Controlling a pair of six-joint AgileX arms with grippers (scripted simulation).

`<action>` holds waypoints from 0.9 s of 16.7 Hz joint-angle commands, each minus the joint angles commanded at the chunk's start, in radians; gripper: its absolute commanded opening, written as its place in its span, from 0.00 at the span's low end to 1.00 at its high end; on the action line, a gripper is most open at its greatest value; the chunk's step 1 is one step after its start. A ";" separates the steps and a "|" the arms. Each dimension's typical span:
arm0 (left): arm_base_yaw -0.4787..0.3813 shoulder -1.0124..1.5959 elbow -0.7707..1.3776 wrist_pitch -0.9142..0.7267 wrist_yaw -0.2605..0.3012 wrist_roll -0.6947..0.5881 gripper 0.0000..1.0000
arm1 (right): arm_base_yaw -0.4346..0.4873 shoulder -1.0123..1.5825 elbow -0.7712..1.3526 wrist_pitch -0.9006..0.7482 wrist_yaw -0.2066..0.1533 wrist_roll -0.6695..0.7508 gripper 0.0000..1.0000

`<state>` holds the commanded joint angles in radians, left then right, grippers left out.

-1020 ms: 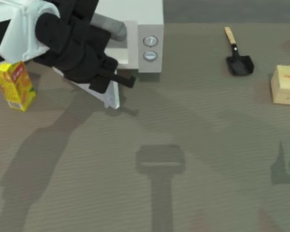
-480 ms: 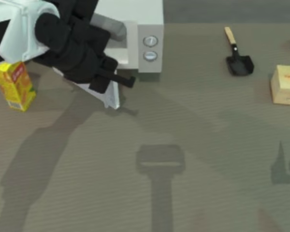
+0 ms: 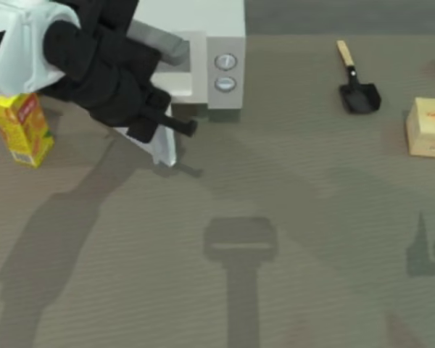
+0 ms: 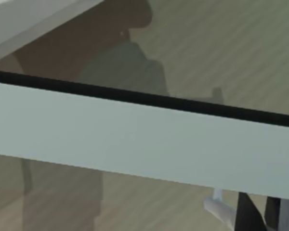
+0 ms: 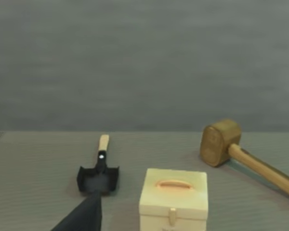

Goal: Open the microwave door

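Observation:
The white microwave (image 3: 203, 25) stands at the back left, with two round silver knobs (image 3: 225, 62) on its front. The microwave door (image 3: 162, 148) is swung out toward the left, and the cavity (image 3: 180, 81) shows behind it. My left gripper (image 3: 177, 125) is at the door's free edge, shut on it, with the black arm hiding most of the panel. In the left wrist view the door's white edge (image 4: 135, 139) crosses the picture, and its grey handle (image 4: 220, 210) lies beside a dark finger (image 4: 248, 219). A dark part of my right gripper (image 5: 85, 215) shows; that arm is parked outside the top view.
A yellow juice carton (image 3: 22, 129) stands left of the door. A black shovel (image 3: 358, 93) with a wooden handle lies at the back right. A cream box (image 3: 429, 127) sits at the right edge, and a wooden mallet (image 5: 221, 142) lies beyond it.
My left gripper has moved a little left and toward the front, and the door's free edge has swung with it, farther from the microwave front.

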<state>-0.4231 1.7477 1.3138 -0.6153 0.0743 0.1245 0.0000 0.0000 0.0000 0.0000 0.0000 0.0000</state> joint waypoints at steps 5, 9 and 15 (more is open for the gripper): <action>0.040 -0.042 -0.045 -0.003 0.055 0.103 0.00 | 0.000 0.000 0.000 0.000 0.000 0.000 1.00; 0.041 -0.043 -0.045 -0.003 0.055 0.103 0.00 | 0.000 0.000 0.000 0.000 0.000 0.000 1.00; 0.041 -0.043 -0.045 -0.003 0.055 0.103 0.00 | 0.000 0.000 0.000 0.000 0.000 0.000 1.00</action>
<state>-0.3825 1.7050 1.2686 -0.6182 0.1297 0.2278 0.0000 0.0000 0.0000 0.0000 0.0000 0.0000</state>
